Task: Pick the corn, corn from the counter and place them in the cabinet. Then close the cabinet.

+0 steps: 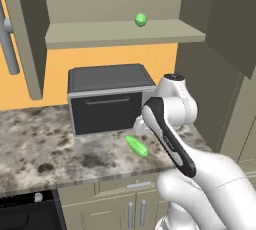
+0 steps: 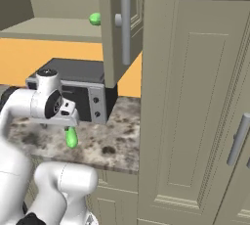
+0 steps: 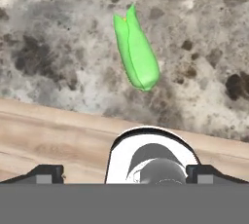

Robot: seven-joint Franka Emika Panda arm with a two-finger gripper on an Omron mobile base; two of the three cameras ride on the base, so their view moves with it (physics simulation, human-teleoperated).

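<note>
— Corn [image 3: 136,55] on the counter [image 1: 35,144], lying flat in front of the toaster oven [image 1: 107,99], tapered tip toward the oven, near the counter's front edge. Second corn [image 1: 141,20] up on the cabinet shelf [image 1: 120,33], above the toaster oven and toward its right side.

— Gripper?

— Gripper [image 3: 124,172] hanging over the counter's front edge, just short of the toaster oven, jaws spread wide, grasping nothing. Fingertips [image 3: 48,172] apart from the cob, clear stone showing between.

— Cabinet?

— Cabinet [image 1: 120,4] above the toaster oven, both doors swung wide. Left door [image 1: 22,34] with its grey bar handle [image 1: 7,44] to the oven's left; right door [image 2: 114,28] edge-on above the oven's right corner in the right base view. Shelved cob possibly resting toward the back of the shelf, though depth hard to judge from these angles.

— Anything else?

— Tall side unit [image 2: 195,101] right of the toaster oven, closed. Base cabinets [image 1: 130,209] beneath the counter, below the oven, shut.
</note>
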